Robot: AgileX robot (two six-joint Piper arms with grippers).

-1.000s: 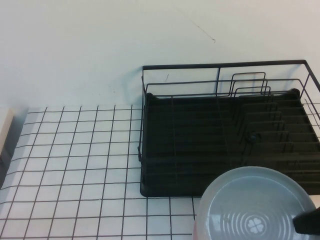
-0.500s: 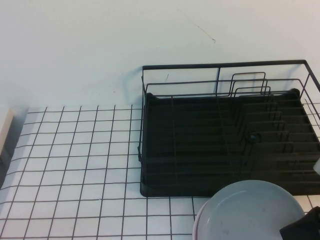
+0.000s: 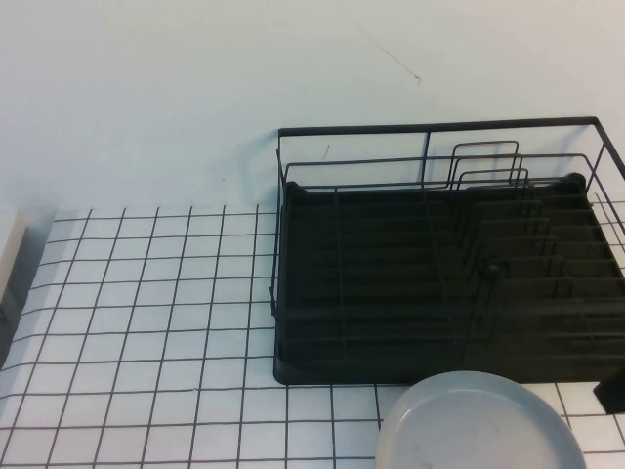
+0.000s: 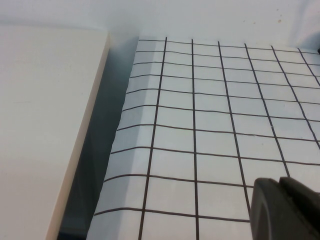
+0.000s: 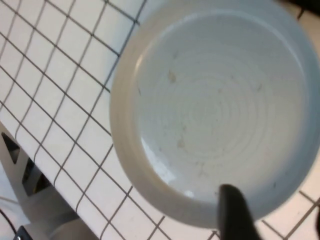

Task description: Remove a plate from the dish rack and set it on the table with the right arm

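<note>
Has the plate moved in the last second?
Yes. In the high view the plate has dropped toward the near table edge, now clear of the rack front it overlapped.

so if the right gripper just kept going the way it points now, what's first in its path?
Likely the plate: in the right wrist view it lies flat on the table, right under the right gripper. Depth is unclear.

Staged test bench rather than a home kitchen, grid-lined table [image 3: 146,313] (black squares on white), bare pale wall [image 3: 195,88]
</note>
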